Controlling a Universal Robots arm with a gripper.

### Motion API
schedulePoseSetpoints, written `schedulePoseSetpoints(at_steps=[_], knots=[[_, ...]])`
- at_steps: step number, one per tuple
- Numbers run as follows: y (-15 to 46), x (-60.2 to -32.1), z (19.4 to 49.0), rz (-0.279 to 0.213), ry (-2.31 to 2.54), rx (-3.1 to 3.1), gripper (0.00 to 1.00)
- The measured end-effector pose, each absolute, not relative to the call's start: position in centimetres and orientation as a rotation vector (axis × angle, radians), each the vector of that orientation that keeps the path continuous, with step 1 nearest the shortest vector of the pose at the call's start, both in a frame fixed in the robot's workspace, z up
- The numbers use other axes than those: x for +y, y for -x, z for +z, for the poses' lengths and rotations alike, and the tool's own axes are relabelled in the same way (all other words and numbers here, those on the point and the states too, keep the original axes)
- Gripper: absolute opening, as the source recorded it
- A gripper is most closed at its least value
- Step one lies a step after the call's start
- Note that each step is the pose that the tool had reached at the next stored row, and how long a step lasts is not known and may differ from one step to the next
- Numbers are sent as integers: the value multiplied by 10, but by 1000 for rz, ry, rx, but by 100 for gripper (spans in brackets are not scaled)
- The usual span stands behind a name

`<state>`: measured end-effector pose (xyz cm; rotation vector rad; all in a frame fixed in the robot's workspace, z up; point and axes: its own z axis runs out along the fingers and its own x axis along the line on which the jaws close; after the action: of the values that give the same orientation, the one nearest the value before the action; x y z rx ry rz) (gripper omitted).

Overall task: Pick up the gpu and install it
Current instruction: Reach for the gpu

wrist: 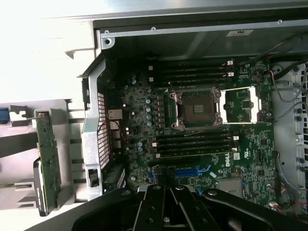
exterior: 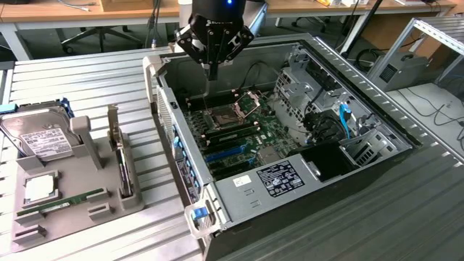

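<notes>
The gpu (exterior: 121, 163) stands on edge in a slot of the grey holder (exterior: 80, 217) at the exterior view's left, its metal bracket end pointing up and away. In the wrist view the gpu (wrist: 48, 159) shows as a thin board outside the case wall. My gripper (exterior: 211, 70) hangs over the back part of the open computer case (exterior: 163, 103), well apart from the gpu, fingers shut with nothing between them. Seen from the wrist, the gripper (wrist: 165, 190) sits above the motherboard (wrist: 144, 139) close to the blue expansion slot (wrist: 192, 171).
The holder also carries a silver hard drive (exterior: 36, 136), a square processor (exterior: 40, 187) and a green memory stick (exterior: 62, 202). Inside the case the processor socket (wrist: 197, 108) stands open, with drive cages and cables (exterior: 326, 119) at the exterior view's right.
</notes>
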<state>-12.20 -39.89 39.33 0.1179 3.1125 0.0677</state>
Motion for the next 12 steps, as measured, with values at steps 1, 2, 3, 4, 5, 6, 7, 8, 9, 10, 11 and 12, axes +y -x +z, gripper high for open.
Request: schedulePoseSetpoints(at_steps=[1,2,3,4,5,6,7,8,9,10,11,12], knots=[[122,-399,393,68,-118,3113,11],[123,-399,393,68,-118,3112,11],[124,-399,393,68,-118,3112,11],[126,-399,393,68,-118,3113,11],[128,-399,393,68,-118,3112,11],[132,-399,393,68,-118,3112,11],[135,-399,393,68,-118,3112,11],[137,-399,393,68,-118,3112,11],[139,-399,393,68,-118,3112,11],[140,-399,393,68,-118,3112,11],[141,-399,393,68,-118,3112,11],[143,-399,393,68,-118,3113,11]])
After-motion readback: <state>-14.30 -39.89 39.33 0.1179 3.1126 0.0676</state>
